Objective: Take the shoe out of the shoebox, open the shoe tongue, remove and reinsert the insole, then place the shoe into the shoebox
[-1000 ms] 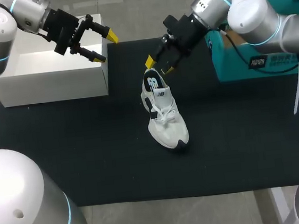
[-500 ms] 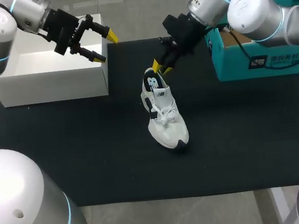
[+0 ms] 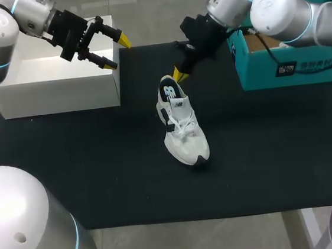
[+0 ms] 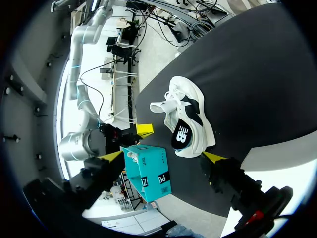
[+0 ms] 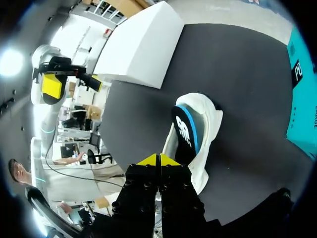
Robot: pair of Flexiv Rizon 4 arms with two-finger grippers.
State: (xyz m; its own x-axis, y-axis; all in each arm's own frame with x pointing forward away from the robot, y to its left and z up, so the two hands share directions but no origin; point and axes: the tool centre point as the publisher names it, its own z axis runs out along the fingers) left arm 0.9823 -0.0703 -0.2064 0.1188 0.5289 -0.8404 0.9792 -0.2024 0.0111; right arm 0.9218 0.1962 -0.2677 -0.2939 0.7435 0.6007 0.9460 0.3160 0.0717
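- Your shoe (image 3: 181, 123) stands on its sole in the middle of the black mat (image 3: 87, 168). Its toe points near and its dark heel end points far. It is outside the white shoebox (image 3: 55, 82), which sits well apart at the far left.
- Your right gripper (image 3: 177, 73) hangs just beyond the far end of the shoe, at the heel. The right wrist view shows its two yellow tips (image 5: 158, 159) pressed together with nothing between them. The shoe (image 5: 193, 134) lies just ahead of them, outside the jaws. You cannot tell from these views whether the tips touch the heel.
- Your left gripper (image 3: 117, 52) is over the right far corner of the white shoebox with its jaws spread wide and holding nothing. The shoe (image 4: 185, 126) lies well ahead of it on the mat.
- A teal box (image 3: 279, 71) sits at the far right, beside your right arm.
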